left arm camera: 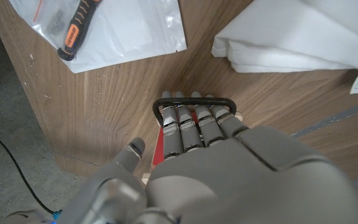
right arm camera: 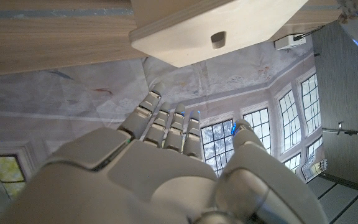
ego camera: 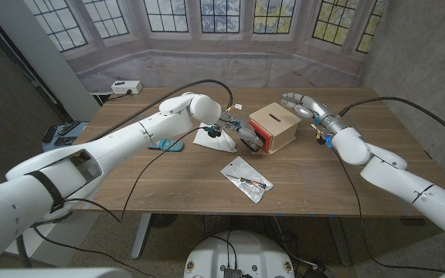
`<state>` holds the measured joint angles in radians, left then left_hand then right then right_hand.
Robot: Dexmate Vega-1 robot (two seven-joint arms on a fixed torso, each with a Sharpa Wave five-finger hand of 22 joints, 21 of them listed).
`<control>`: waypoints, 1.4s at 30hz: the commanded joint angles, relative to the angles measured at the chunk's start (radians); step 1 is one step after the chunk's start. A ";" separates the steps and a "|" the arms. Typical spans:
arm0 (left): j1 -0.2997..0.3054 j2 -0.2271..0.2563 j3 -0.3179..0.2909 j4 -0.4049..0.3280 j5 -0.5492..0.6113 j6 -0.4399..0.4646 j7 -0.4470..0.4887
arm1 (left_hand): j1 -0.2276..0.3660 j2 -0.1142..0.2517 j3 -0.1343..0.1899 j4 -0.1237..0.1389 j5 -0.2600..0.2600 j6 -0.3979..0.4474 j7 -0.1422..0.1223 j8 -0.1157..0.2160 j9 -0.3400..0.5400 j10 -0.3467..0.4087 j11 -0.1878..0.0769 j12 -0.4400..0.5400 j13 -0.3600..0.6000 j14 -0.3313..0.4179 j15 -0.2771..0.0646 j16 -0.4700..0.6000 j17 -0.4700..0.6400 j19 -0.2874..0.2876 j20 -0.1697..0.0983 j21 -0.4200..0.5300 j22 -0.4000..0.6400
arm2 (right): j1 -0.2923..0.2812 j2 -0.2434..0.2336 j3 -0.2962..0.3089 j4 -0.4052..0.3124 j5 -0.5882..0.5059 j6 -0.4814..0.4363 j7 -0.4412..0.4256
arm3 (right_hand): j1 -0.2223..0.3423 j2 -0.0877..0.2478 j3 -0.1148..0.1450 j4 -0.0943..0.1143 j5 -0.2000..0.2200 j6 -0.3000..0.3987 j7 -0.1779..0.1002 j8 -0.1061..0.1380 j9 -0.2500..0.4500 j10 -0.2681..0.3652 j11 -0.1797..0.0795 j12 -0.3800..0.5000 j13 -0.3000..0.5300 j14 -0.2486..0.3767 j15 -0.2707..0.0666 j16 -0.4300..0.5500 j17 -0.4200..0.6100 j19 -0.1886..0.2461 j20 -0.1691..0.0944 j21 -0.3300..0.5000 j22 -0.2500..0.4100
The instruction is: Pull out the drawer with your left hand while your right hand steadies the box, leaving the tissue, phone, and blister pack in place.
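The wooden box sat near the middle of the table, slot on top, red drawer front facing the robot's left. The left hand was at that front; the head view hid its fingertips behind the wrist. The left wrist view settled it: fingers hooked through the black wire handle, curled around the bar, the red front barely visible beneath them. How far the drawer was out could not be made out.

The right hand hovered just behind the box's far top edge, fingers spread and holding nothing; whether it touched the wood was unclear. In the right wrist view the fingers stood apart from the box.

The white folded tissue lay just beside the left wrist, the teal phone partly hidden by the forearm. A clear bag with an orange-handled tool lay nearer the front edge.
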<state>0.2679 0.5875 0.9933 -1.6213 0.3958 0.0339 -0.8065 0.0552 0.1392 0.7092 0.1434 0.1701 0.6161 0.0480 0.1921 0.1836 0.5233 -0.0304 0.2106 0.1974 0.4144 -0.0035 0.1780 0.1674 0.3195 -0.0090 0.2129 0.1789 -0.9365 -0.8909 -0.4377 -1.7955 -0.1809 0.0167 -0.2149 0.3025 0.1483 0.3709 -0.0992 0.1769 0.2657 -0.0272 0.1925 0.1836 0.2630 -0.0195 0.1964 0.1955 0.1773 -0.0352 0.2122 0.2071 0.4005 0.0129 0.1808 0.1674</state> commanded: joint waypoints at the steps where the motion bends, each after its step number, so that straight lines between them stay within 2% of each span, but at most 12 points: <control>1: 0.013 0.009 -0.005 -0.027 -0.013 0.027 -0.013 | -0.006 0.007 0.009 -0.001 0.004 -0.001 0.001 0.000 0.005 0.002 0.000 -0.001 0.005 0.005 -0.001 0.002 0.003 -0.005 -0.001 -0.003 0.002 | 0.000 -0.036 -0.017 -0.073 -0.102 -0.078 0.018 | -0.009 -0.003 -0.004 0.002 0.003 0.006 -0.006 0.000 0.002 0.003 -0.008 0.000 0.000 -0.009 -0.002 -0.001 0.003 -0.023 0.006 -0.005 0.003; 5: 0.018 0.013 -0.006 -0.037 -0.016 0.038 -0.015 | -0.005 0.007 0.011 -0.002 0.004 0.000 0.004 0.000 0.005 0.006 0.000 0.001 0.005 0.006 0.000 0.002 0.003 -0.005 -0.001 -0.003 0.002 | 0.004 -0.046 -0.025 -0.091 -0.126 -0.098 0.038 | -0.018 -0.003 -0.006 0.009 0.003 0.006 -0.011 0.000 0.002 0.005 -0.019 0.001 0.000 -0.012 -0.002 -0.002 0.003 -0.040 0.009 -0.007 0.003; 10: 0.022 0.018 -0.005 -0.046 -0.018 0.046 -0.017 | -0.005 0.006 0.012 -0.002 0.004 0.000 0.003 0.001 0.005 0.004 0.001 0.000 0.005 0.007 0.001 0.003 0.003 -0.004 -0.002 -0.003 0.002 | 0.004 -0.049 -0.032 -0.111 -0.152 -0.129 0.050 | -0.030 0.000 -0.006 0.017 0.004 0.009 -0.031 0.001 0.002 0.012 -0.050 0.002 -0.001 -0.012 0.004 -0.002 0.003 -0.059 0.007 -0.007 0.003; 20: 0.028 0.025 -0.007 -0.059 -0.020 0.058 -0.017 | -0.005 0.006 0.014 -0.002 0.004 0.000 0.003 0.001 0.006 0.004 0.003 0.000 0.005 0.008 0.001 0.003 0.003 -0.002 -0.003 -0.003 0.002 | 0.003 -0.058 -0.045 -0.147 -0.187 -0.178 0.084 | -0.046 0.001 -0.008 0.028 0.005 0.010 -0.038 0.002 0.001 0.014 -0.055 0.001 -0.002 -0.016 0.003 -0.003 0.004 -0.081 0.005 -0.007 0.003; 27: 0.032 0.031 -0.005 -0.071 -0.022 0.071 -0.024 | -0.005 0.005 0.015 -0.002 0.004 0.000 0.002 0.001 0.006 0.005 0.004 0.000 0.005 0.010 0.003 0.004 0.003 -0.002 -0.003 -0.003 0.002 | 0.003 -0.058 -0.067 -0.174 -0.225 -0.227 0.107 | -0.056 0.004 -0.006 0.036 0.006 0.013 -0.045 0.002 0.001 0.019 -0.064 0.001 -0.003 -0.016 0.008 -0.003 0.004 -0.095 -0.029 -0.006 0.002; 31: 0.036 0.034 -0.006 -0.077 -0.023 0.076 -0.025 | -0.006 0.005 0.016 -0.002 0.004 0.000 0.003 0.001 0.006 0.004 0.001 -0.001 0.005 0.010 0.002 0.004 0.003 -0.001 -0.003 -0.003 0.002 | 0.016 -0.059 -0.084 -0.182 -0.247 -0.246 0.135 | -0.063 0.005 -0.006 0.042 0.007 0.012 -0.056 0.001 0.001 0.021 -0.070 0.001 -0.003 -0.019 0.009 -0.003 0.005 -0.107 -0.030 -0.007 0.002; 42: 0.043 0.047 -0.012 -0.090 -0.027 0.079 -0.023 | -0.007 0.004 0.017 -0.001 0.003 0.000 0.004 0.001 0.006 0.005 0.006 0.000 0.005 0.010 0.003 0.003 0.003 -0.001 -0.003 -0.003 0.003 | 0.043 -0.056 -0.120 -0.214 -0.296 -0.318 0.212 | -0.098 -0.001 -0.016 0.065 0.008 0.010 -0.060 0.000 0.001 0.019 -0.078 -0.004 -0.006 -0.051 0.018 -0.011 0.008 -0.157 -0.036 -0.011 0.002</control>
<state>0.3038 0.6237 0.9864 -1.6983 0.3729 0.1044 -0.8292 0.0553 0.1392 0.7158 0.1421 0.1701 0.6162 0.0481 0.1923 0.1836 0.5233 -0.0304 0.2107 0.1975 0.4144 -0.0036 0.1780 0.1677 0.3195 -0.0090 0.2129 0.1788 -0.9212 -0.9475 -0.5157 -1.9705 -0.4309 -0.2390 -0.0670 0.2181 0.1489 0.3547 -0.0409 0.1769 0.2749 -0.0754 0.1925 0.1814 0.2815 -0.0920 0.1964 0.1899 0.1352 -0.0184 0.2033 0.2118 0.2559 -0.0228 0.1734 0.1677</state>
